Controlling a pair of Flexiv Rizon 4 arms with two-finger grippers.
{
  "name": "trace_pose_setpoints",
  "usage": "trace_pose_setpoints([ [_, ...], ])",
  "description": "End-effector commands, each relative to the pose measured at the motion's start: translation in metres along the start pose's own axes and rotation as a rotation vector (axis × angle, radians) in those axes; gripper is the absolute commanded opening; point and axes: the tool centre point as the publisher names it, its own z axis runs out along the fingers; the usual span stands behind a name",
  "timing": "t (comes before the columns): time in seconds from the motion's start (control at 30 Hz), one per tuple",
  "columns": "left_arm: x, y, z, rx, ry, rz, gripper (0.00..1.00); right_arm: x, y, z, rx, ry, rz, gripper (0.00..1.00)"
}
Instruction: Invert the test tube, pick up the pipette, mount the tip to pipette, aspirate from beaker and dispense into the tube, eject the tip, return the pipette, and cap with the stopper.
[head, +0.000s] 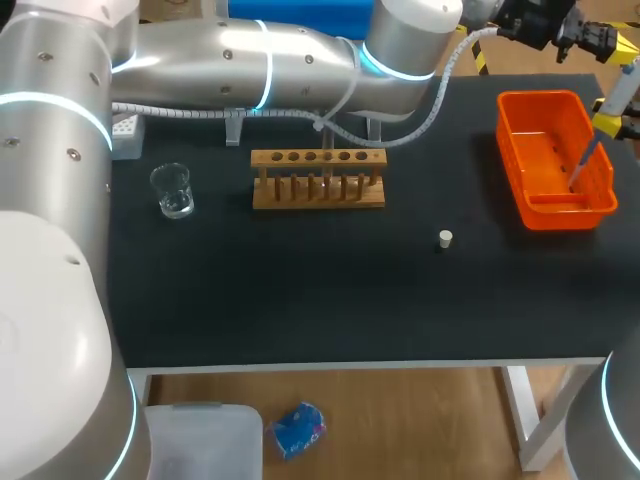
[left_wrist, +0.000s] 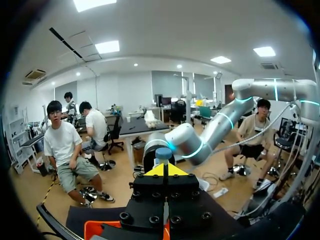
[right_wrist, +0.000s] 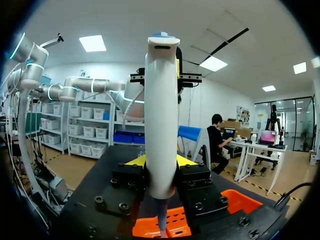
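Observation:
My right gripper is shut on the white pipette and holds it upright at the table's far right. The pipette's thin lower end hangs inside the orange bin. My left arm reaches across the back of the table. Its gripper is shut and empty, and its yellow tips sit right at the pipette's blue top button. A test tube stands in the wooden rack. The glass beaker is at the left. The small white stopper lies on the mat.
A white tip box sits at the back left, partly under my left arm. The black mat is bare in front of the rack. The table's front edge runs below it.

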Motion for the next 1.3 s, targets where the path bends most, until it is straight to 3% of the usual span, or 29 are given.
trace_pose_setpoints([
  [0.03,-0.001,0.006,0.003,-0.003,0.006,-0.002,0.00,-0.001,0.004,0.000,0.000,0.003,-0.001,0.00],
  [0.9,0.000,0.020,0.005,0.023,-0.003,-0.015,0.00,-0.001,0.004,0.000,0.000,0.003,-0.001,0.00],
  [1.3,0.000,0.001,-0.013,0.020,-0.065,0.021,0.00,-0.001,0.004,0.000,0.000,0.003,-0.001,0.00],
])
